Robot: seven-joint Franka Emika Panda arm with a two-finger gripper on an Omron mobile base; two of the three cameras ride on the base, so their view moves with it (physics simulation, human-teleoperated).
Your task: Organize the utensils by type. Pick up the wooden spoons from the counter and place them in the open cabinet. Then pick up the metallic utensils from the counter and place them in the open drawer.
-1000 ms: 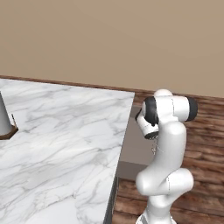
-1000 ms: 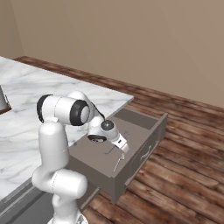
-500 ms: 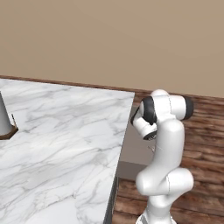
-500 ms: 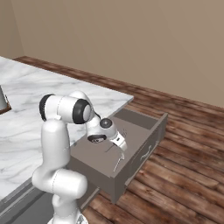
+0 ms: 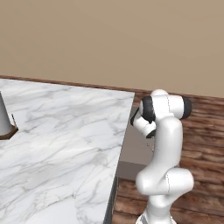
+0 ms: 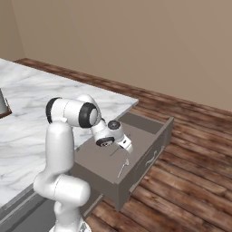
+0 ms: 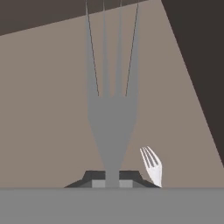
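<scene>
The grey fork [image 7: 111, 109] stands straight up out of my jaws in the hand view, its neck pinched between my two dark fingertips [image 7: 94, 179] and its four long tines running away toward the far edge of the drawer floor. My jaws [image 7: 112, 181] are drawn in narrow, closed on that fork's slim stem. Just beside it, lower and to the right in the same view, a second, paler fork [image 7: 152, 165] lies on the flat grey-brown floor of the open drawer [image 7: 48, 109]; the two do not touch as far as I can tell.

From the right base view, my hand hangs over the middle of the open drawer [image 6: 154, 149], tipped down toward its floor, and a thin silvery utensil [image 6: 123, 168] lies on that floor near the drawer's front wall, just below my jaws [image 6: 128, 148].

The drawer stands pulled well out from under the counter [image 6: 27, 122], over the dark wooden floor [image 6: 190, 181]. In the left base view the white marble counter [image 5: 61, 144] stretches away to my left, with a grey object on a brown base [image 5: 5, 124] at its far left edge.
</scene>
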